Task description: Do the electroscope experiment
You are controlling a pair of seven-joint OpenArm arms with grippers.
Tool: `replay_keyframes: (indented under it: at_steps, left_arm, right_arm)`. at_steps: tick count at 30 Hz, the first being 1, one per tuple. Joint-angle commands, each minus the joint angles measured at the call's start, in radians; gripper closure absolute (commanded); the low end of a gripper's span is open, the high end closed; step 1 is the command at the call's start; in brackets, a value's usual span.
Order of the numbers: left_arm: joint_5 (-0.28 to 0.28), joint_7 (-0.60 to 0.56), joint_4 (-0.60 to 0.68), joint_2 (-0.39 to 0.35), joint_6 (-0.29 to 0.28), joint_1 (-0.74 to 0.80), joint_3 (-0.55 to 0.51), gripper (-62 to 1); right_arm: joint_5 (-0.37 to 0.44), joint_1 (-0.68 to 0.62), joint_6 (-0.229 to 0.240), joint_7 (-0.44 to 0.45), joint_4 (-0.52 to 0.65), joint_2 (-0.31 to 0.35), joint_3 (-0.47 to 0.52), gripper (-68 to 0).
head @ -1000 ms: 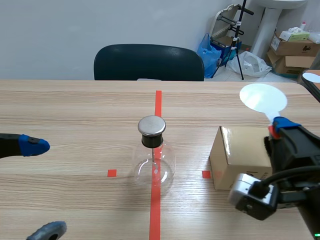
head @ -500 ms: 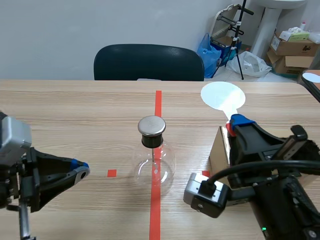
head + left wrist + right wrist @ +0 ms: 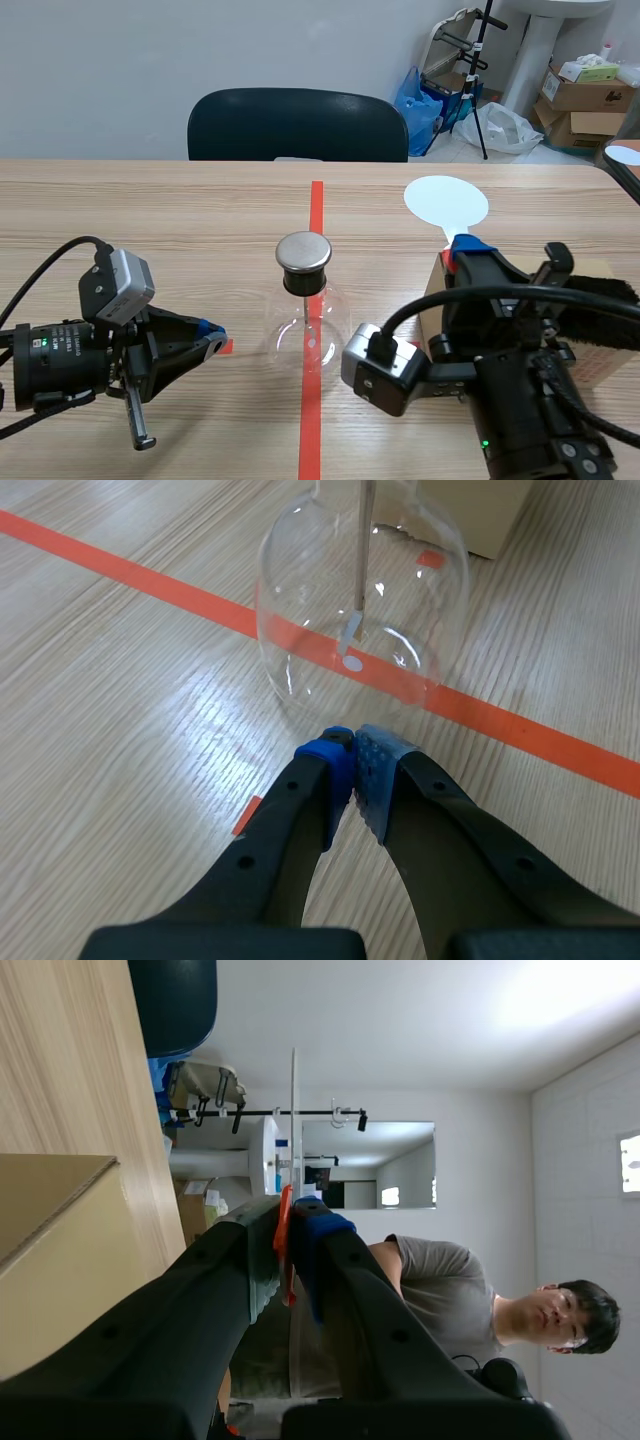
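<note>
While the left gripper (image 3: 208, 337) sits near on the left, fingers pressed together on nothing, it is just beside the round clear glass flask (image 3: 307, 330) in the middle. Farther back on the right, by the brown cardboard box (image 3: 50, 1250), the right gripper (image 3: 465, 246) pinches the orange-red handle (image 3: 284, 1260) of a flat white round paddle (image 3: 446, 202). I think the paddle is meant for the flask's shiny metal cap (image 3: 303, 252). Next it needs a slow move left, down to the cap.
</note>
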Motion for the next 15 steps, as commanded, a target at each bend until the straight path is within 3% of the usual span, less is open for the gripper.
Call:
replay_keyframes:
  at_steps: [1, 15]
  left_arm:
    - [-0.013, -0.021, 0.018, 0.005, -0.001, -0.007, 0.004, -3.1]
    - [-0.013, -0.024, -0.016, 0.037, 0.021, -0.021, 0.019, -3.1]
  right_arm:
    - [-0.001, 0.019, -0.014, -0.029, 0.002, 0.017, -0.016, -1.1]
    - [-0.001, 0.064, -0.014, -0.112, -0.074, 0.019, -0.076, -1.1]
